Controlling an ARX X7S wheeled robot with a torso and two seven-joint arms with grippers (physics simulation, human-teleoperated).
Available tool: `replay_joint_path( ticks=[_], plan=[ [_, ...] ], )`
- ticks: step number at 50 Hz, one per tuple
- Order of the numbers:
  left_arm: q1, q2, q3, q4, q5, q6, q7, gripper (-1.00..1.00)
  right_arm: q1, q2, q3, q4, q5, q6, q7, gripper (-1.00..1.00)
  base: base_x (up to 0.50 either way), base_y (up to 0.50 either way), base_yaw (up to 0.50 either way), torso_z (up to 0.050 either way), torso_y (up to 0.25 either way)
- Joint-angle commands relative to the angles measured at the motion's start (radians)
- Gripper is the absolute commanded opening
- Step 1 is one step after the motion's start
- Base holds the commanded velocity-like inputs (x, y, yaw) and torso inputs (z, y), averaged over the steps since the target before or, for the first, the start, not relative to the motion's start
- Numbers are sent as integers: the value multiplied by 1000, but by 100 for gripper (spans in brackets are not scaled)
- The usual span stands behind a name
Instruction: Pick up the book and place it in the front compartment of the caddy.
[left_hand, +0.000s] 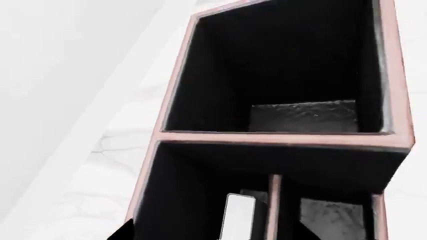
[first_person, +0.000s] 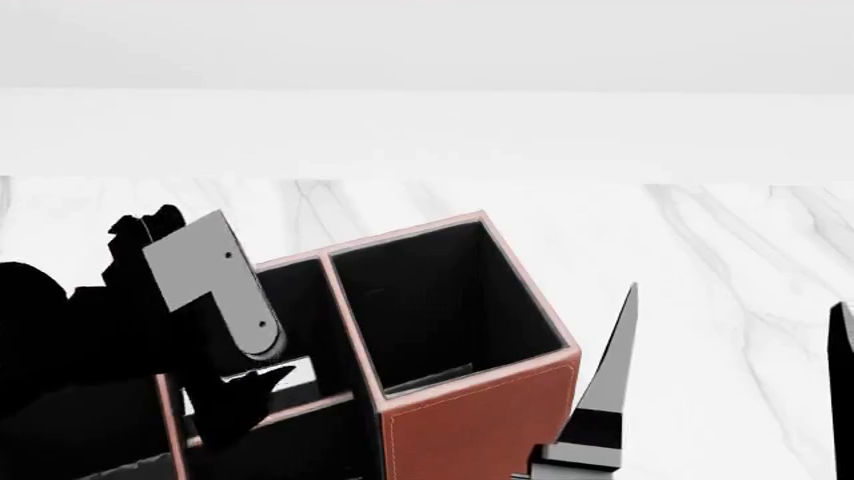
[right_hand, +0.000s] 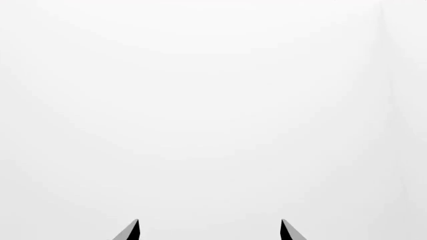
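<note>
The book (left_hand: 238, 216), showing only its white end strip, stands inside a low compartment of the caddy (first_person: 467, 415), with the left gripper (left_hand: 213, 234) just over it; whether those fingers pinch it I cannot tell. I judge it best to keep the book upright and release only once it is seated. The right gripper (right_hand: 208, 229) hangs spread, empty.

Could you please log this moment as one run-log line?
left gripper: open above caddy | book: inside a caddy compartment, white strip up | right gripper: open, empty
</note>
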Motion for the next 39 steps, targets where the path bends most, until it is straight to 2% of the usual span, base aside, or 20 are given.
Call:
replay_joint_path(
  ticks=[1,7,8,11,13,19,20,21,32,39],
  plan=[
    [57,-151,-221,344,-102,106,-271,100,16,-27,11,-10,-20,8,-28,100,0,0,0,0,0],
    [195,-234,-306,507,-111,258,-496,100,25,-36,-7,-4,-27,14,-33,100,0,0,0,0,0],
    [240,-257,-339,543,-134,308,-566,100,24,-33,-4,-9,-24,15,-30,100,0,0,0,0,0],
    [318,-302,-358,615,-100,384,-665,100,16,-32,-1,-4,-27,7,-30,100,0,0,0,0,0],
    [348,-322,-348,649,-55,418,-666,100,18,-35,-7,0,-30,7,-32,100,0,0,0,0,0],
    [470,-374,-366,697,0,525,-804,100,30,-38,-14,-3,-29,16,-32,100,0,0,0,0,0],
    [620,-467,-399,735,87,675,-954,100,23,-34,-10,-7,-31,13,-28,100,0,0,0,0,0],
    [711,-477,-406,736,115,825,-1005,100,21,-34,-10,-5,-32,11,-29,100,0,0,0,0,0],
    [826,-535,-423,796,233,943,-1155,100,21,-34,-12,-4,-32,9,-27,100,0,0,0,0,0],
    [892,-541,-421,801,326,1000,-1223,100,17,-32,-14,-5,-33,10,-24,100,0,0,0,0,0]
  ],
)
